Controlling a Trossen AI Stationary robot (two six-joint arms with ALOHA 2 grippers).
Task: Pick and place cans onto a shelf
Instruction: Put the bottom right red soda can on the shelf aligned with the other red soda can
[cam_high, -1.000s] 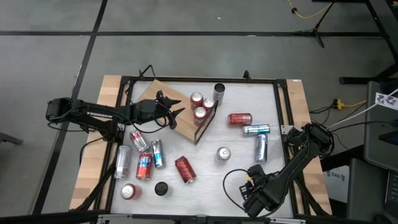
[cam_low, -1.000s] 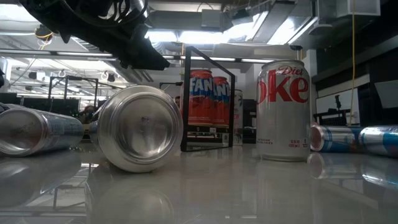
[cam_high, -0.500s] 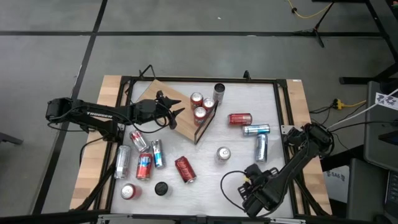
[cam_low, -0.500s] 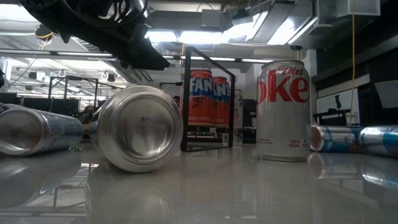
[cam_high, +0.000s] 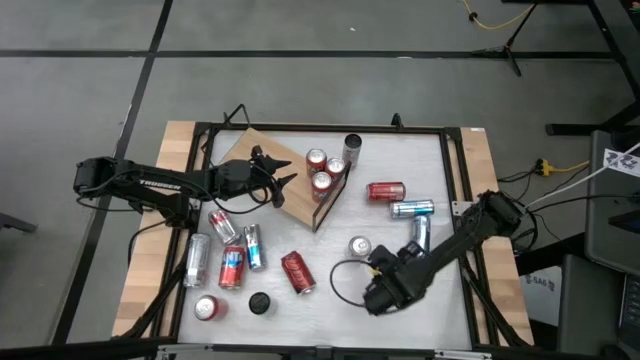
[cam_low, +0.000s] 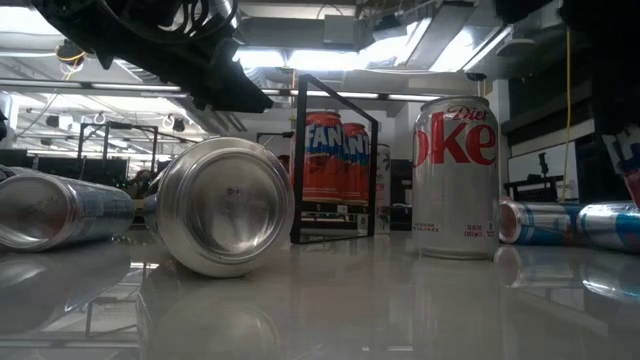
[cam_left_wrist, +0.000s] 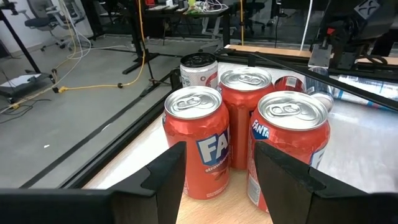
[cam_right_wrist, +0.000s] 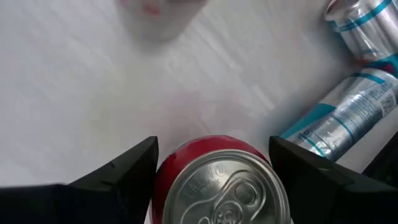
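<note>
Three red cans (cam_high: 321, 182) stand upright on the wooden shelf (cam_high: 258, 158) by its black frame (cam_high: 334, 197); a dark-topped can (cam_high: 352, 145) stands just beyond. My left gripper (cam_high: 288, 185) hovers open over the shelf, its fingers (cam_left_wrist: 166, 180) short of the front cans (cam_left_wrist: 196, 140). My right gripper (cam_high: 380, 290) is over the table's near middle, shut on a red can (cam_right_wrist: 221, 186). A silver can (cam_high: 359, 247) stands upright nearby. My right gripper pinches the red can's side wall (cam_right_wrist: 163, 171) just under its silver top, one finger on each side. The fingers come from above, pointing down. The can stays upright in the hold, top toward the wrist; its bottom is hidden.
Several cans lie at the table's left (cam_high: 232, 266), with an upright red one (cam_high: 205, 307) and a black-topped one (cam_high: 260, 302) near the front. A red can (cam_high: 385, 191) and two silver-blue cans (cam_high: 411, 209) (cam_high: 420, 235) lie at the right. Bare tabletop (cam_high: 330, 320) lies near the front edge.
My right gripper has swung from the near right corner toward the table's middle, leftward and a little farther in, rolling about its own axis, with the red can still between its fingers. Its arm now shows at the low view's right edge.
</note>
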